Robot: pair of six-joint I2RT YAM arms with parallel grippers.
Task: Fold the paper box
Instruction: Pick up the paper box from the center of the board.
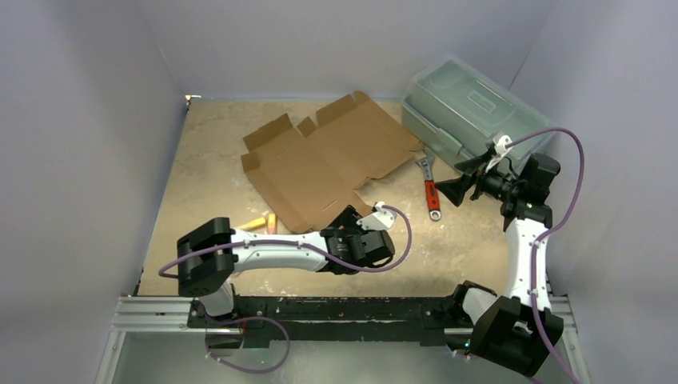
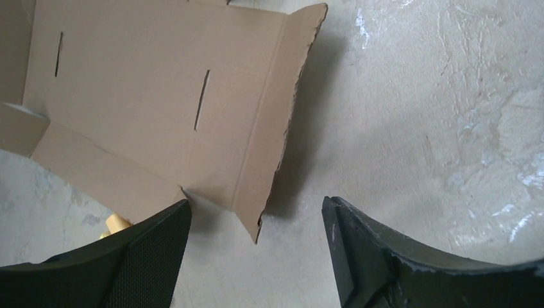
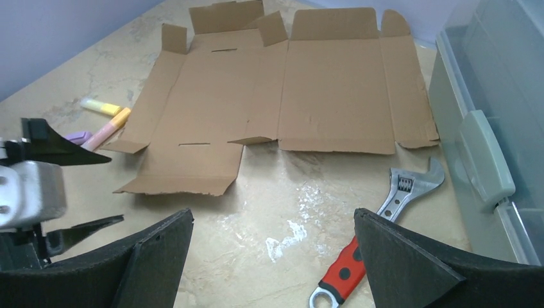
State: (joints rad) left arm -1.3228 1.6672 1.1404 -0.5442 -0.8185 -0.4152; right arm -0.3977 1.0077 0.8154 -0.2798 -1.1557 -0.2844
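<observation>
Left gripper [image 2: 256,204] agape at paper box [image 2: 147,96] corner

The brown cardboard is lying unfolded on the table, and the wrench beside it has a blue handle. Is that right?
Almost. The wrench has a red handle, not a blue one; the right wrist view shows it clearly. The rest holds: the brown cardboard is lying unfolded on the table, with the wrench beside it.

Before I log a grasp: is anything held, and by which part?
Nothing is held. The left gripper is open around a corner of the box, not clamping it; the right gripper is open, empty.
</observation>
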